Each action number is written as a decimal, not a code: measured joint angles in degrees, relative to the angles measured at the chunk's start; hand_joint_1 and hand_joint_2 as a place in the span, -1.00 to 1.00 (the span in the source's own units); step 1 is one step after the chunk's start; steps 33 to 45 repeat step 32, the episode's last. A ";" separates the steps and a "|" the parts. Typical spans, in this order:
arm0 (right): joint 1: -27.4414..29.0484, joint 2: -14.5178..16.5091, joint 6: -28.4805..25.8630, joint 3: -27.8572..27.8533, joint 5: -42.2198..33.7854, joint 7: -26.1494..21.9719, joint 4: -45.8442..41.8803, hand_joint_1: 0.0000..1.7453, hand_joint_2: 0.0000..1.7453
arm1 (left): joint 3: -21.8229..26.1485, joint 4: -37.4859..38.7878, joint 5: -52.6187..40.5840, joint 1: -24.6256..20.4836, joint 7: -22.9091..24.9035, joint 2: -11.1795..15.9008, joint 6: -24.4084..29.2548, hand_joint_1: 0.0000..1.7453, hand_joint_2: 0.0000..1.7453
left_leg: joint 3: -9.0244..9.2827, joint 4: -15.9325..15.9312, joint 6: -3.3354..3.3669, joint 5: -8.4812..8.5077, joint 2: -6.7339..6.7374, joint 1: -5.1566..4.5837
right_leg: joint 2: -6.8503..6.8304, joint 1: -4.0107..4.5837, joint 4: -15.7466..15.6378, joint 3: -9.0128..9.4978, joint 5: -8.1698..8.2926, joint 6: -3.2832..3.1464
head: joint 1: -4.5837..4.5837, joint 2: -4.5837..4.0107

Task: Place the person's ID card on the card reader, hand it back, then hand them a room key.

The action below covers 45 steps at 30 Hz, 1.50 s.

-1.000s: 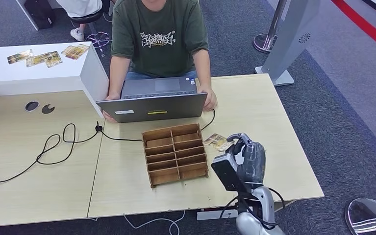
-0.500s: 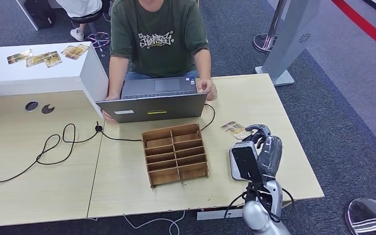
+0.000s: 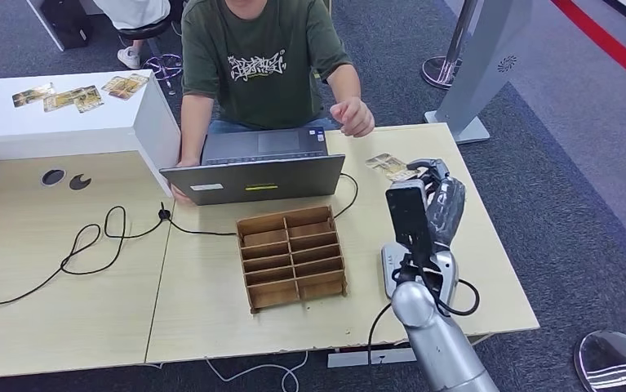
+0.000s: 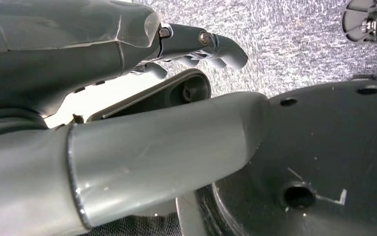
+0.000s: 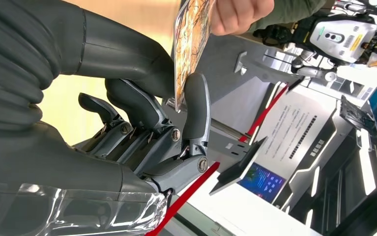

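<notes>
Step in hand, by my reading: handover of small yellow-patterned card (image 3: 388, 164) to person. Right hand (image 3: 438, 198), right of centre in head view, pinches card between thumb and dark fingers (image 5: 196, 105). Card sits upper centre-right, just below person's reaching hand (image 3: 356, 120). Next move calls for holding steady until person grips card, then releasing. Against earlier frames: arm extended further up frame, card raised from beside compartmented wooden box (image 3: 292, 256); person's hand lifted off grey laptop (image 3: 254, 170). Left hand (image 4: 127, 54): fingers open, holding nothing.
</notes>
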 joint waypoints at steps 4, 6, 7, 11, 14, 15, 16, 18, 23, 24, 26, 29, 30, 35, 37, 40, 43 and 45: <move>-6.78 0.81 0.00 0.54 0.91 1.58 5.57 1.00 1.00 | -0.14 -0.01 -0.95 -0.39 0.53 0.68 0.09 -1.00 -1.00 | 0.00 0.00 -0.03 0.03 0.00 0.00 | 0.00 0.00 0.02 0.00 0.01 -0.01 | 0.00 0.01; -10.14 1.31 0.00 1.06 1.40 2.30 8.61 1.00 1.00 | -0.32 -0.04 -1.38 -0.54 0.85 1.08 0.15 -1.00 -1.00 | 0.00 0.00 -0.05 0.05 -0.01 0.01 | 0.00 0.00 0.03 -0.01 0.01 -0.01 | 0.00 0.01; -11.74 1.56 0.01 1.39 1.61 2.62 10.09 1.00 1.00 | -0.40 -0.07 -1.62 -0.58 0.97 1.25 0.16 -1.00 -1.00 | 0.00 0.00 -0.05 0.06 -0.01 0.01 | 0.00 0.01 0.03 -0.01 0.01 -0.02 | 0.00 0.01; -18.10 2.97 0.07 2.65 2.50 4.09 16.57 1.00 1.00 | -0.70 -0.52 -2.55 -0.68 1.49 2.08 0.22 -1.00 -1.00 | 0.00 0.00 -0.05 0.08 -0.01 0.02 | 0.00 0.01 0.04 -0.03 0.02 -0.03 | 0.00 0.00; -22.68 4.16 0.09 3.49 3.78 5.48 21.67 1.00 1.00 | -0.86 -1.07 -3.25 -0.81 1.93 2.69 0.25 -1.00 -1.00 | 0.00 0.00 -0.05 0.09 -0.01 0.02 | 0.00 0.01 0.05 -0.03 0.02 -0.04 | -0.01 0.01; -24.12 4.59 0.09 3.72 4.27 5.95 23.41 1.00 1.00 | -0.92 -1.26 -3.46 -0.86 2.00 2.87 0.26 -1.00 -1.00 | 0.00 0.00 -0.06 0.09 -0.01 0.02 | 0.00 0.01 0.05 -0.03 0.02 -0.04 | 0.00 0.01; -25.51 4.98 0.11 3.96 4.77 6.50 25.08 1.00 1.00 | -1.05 -1.44 -3.66 -0.90 2.07 3.06 0.26 -1.00 -1.00 | 0.00 0.00 -0.06 0.09 -0.02 0.02 | 0.00 0.01 0.05 -0.03 0.02 -0.04 | 0.01 0.01; -28.04 5.67 0.17 4.42 5.68 7.64 28.26 1.00 1.00 | -1.57 -1.78 -4.10 -1.06 2.31 3.39 0.26 -1.00 -1.00 | -0.01 0.00 -0.06 0.09 -0.03 0.02 | -0.01 0.01 0.05 -0.03 0.02 -0.04 | 0.01 0.01; -33.71 6.81 0.38 4.92 8.69 11.01 36.04 1.00 1.00 | -3.30 -2.52 -5.15 -1.57 2.77 4.16 0.23 -1.00 -1.00 | -0.01 0.00 -0.06 0.09 -0.04 0.01 | -0.02 0.01 0.05 -0.02 0.03 -0.03 | 0.01 0.00; -34.70 6.93 0.39 5.09 9.46 11.72 37.50 1.00 1.00 | -3.57 -2.64 -5.33 -1.64 2.85 4.33 0.22 -1.00 -1.00 | -0.01 0.00 -0.06 0.09 -0.04 0.01 | -0.02 0.01 0.04 -0.02 0.03 -0.03 | 0.01 0.00; -36.40 7.05 0.41 5.54 10.95 13.19 40.17 1.00 1.00 | -4.08 -2.86 -5.68 -1.72 2.98 4.61 0.20 -1.00 -1.00 | -0.01 0.00 -0.06 0.09 -0.04 0.01 | -0.02 0.01 0.04 -0.02 0.03 -0.03 | 0.01 0.01; -38.46 7.07 0.55 6.01 12.64 15.34 43.81 1.00 1.00 | -4.91 -3.18 -6.17 -1.83 3.09 4.96 0.16 -1.00 -1.00 | -0.01 0.00 -0.06 0.09 -0.05 0.01 | -0.02 0.01 0.04 -0.02 0.03 -0.03 | 0.01 0.00; -39.01 7.07 0.63 6.04 13.02 15.94 44.89 1.00 1.00 | -5.11 -3.28 -6.30 -1.86 3.13 5.05 0.15 -1.00 -1.00 | -0.01 0.00 -0.06 0.09 -0.05 0.01 | -0.02 0.01 0.04 -0.02 0.03 -0.03 | 0.01 -0.01; -39.72 7.07 0.80 6.06 13.54 16.82 46.35 1.00 1.00 | -5.48 -3.41 -6.43 -1.91 3.17 5.16 0.15 -1.00 -1.00 | -0.01 0.00 -0.06 0.09 -0.05 0.01 | -0.02 0.01 0.04 -0.03 0.03 -0.03 | 0.00 0.00; -39.72 7.07 0.80 6.06 13.54 16.82 46.35 1.00 1.00 | -5.48 -3.41 -6.43 -1.91 3.17 5.16 0.15 -1.00 -1.00 | -0.01 0.00 -0.06 0.09 -0.05 0.01 | -0.02 0.01 0.04 -0.03 0.03 -0.03 | 0.00 0.00; -39.72 7.07 0.80 6.06 13.54 16.82 46.35 1.00 1.00 | -5.48 -3.41 -6.43 -1.91 3.17 5.16 0.15 -1.00 -1.00 | -0.01 0.00 -0.06 0.09 -0.05 0.01 | -0.02 0.01 0.04 -0.03 0.03 -0.03 | 0.00 0.00; -39.72 7.07 0.80 6.06 13.54 16.82 46.35 1.00 1.00 | -5.48 -3.41 -6.43 -1.91 3.17 5.16 0.15 -1.00 -1.00 | -0.01 0.00 -0.06 0.09 -0.05 0.01 | -0.02 0.01 0.04 -0.03 0.03 -0.03 | 0.00 0.00; -39.72 7.07 0.80 6.06 13.54 16.82 46.35 1.00 1.00 | -5.48 -3.41 -6.43 -1.91 3.17 5.16 0.15 -1.00 -1.00 | -0.01 0.00 -0.06 0.09 -0.05 0.01 | -0.02 0.01 0.04 -0.03 0.03 -0.03 | 0.00 0.00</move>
